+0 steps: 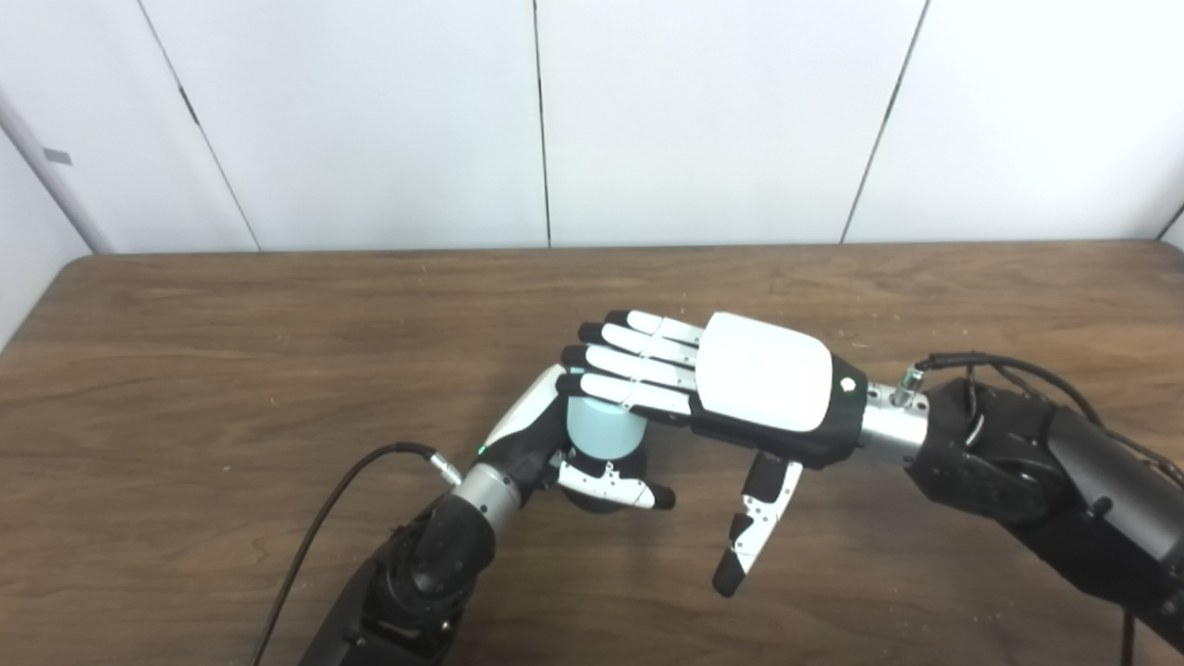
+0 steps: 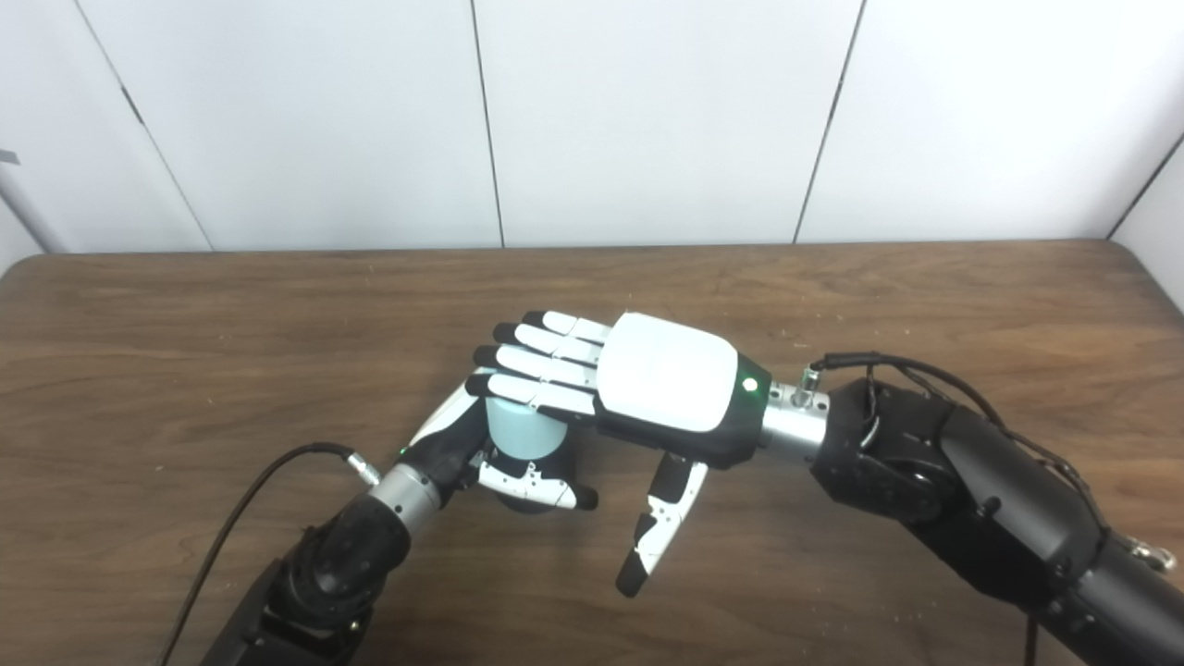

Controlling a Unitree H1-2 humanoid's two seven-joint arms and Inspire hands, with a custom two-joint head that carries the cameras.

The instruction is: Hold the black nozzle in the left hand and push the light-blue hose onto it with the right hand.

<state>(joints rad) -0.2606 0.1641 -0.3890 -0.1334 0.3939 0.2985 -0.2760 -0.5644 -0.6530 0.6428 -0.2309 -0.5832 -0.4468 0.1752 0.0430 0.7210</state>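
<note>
Your left hand point(image 1: 555, 444) is wrapped around the light-blue hose point(image 1: 603, 431) and black nozzle point(image 1: 592, 501) mid-table point(image 1: 185, 370). Your right hand point(image 1: 740, 388) lies flat, fingers extended, on the hose top, gripping nothing.

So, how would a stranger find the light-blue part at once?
Look at the middle of the wooden table, where the two hands meet. The light-blue hose stands in the left hand, under the flat fingers of the right hand. It is the only pale blue thing.

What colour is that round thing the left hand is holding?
Light blue hose on top, with a black part just showing underneath. It shows best in the left eye view.
</note>
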